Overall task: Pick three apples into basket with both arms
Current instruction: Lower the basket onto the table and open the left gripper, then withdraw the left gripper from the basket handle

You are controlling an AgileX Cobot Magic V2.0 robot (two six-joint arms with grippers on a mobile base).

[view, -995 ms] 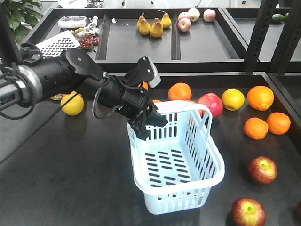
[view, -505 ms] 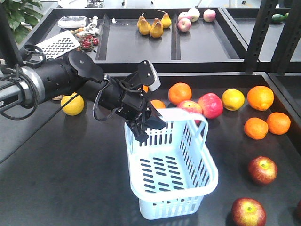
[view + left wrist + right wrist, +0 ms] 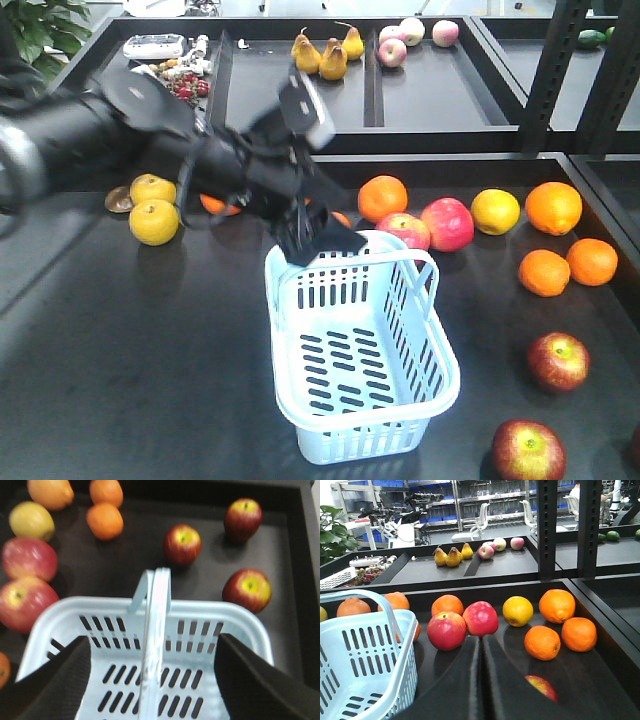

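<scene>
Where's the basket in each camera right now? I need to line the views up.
Front-facing: basket at lower centre.
Left wrist: basket fills the lower half, handle running up the middle.
Right wrist: basket in the lower-left corner, cut off by the edge.
Shared landmark: the two pink-red apples just beside the basket, seen in all three.

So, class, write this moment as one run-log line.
left gripper open over basket | right gripper shut | basket empty | five apples on table

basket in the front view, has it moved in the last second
No. The basket has kept its place in the picture, and its gap to the dark red apple on its right, which has stayed put.
</scene>
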